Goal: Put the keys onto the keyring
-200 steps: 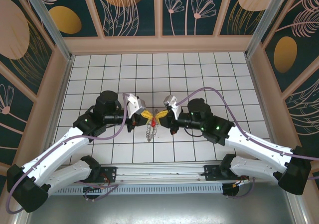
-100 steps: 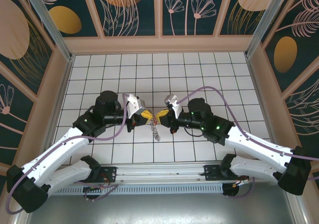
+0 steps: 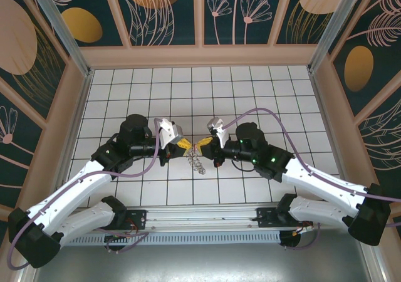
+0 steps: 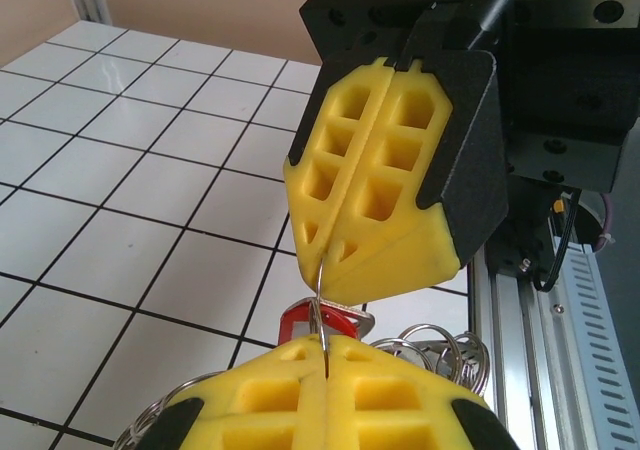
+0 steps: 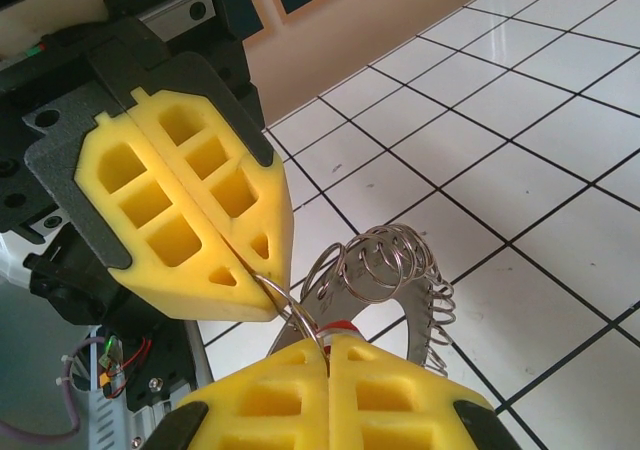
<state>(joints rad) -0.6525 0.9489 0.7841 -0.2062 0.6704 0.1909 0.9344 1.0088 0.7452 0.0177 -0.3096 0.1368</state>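
My left gripper (image 3: 185,144) and right gripper (image 3: 203,145) meet tip to tip above the middle of the tiled floor. Both are shut on one thin wire split ring (image 4: 320,288) that runs between their yellow fingertips. The keys, a small red tag (image 4: 300,322) with a pale metal bit, sit right at that wire, partly hidden behind my left fingertips (image 4: 270,380). The keyring (image 5: 425,280), a flat grey metal ring fringed with several small split rings, hangs below the right gripper (image 5: 328,355) and shows as a grey bundle (image 3: 197,161) from above.
White tiled floor (image 3: 250,94) spreads all round, bounded by wooden walls (image 3: 200,55). The aluminium rail (image 3: 200,216) with both arm bases runs along the near edge. A purple cable (image 3: 276,116) loops over the right arm.
The two grippers have stayed in place. The hanging keyring bundle has swung a little to the right, and the red tag shows less from above.
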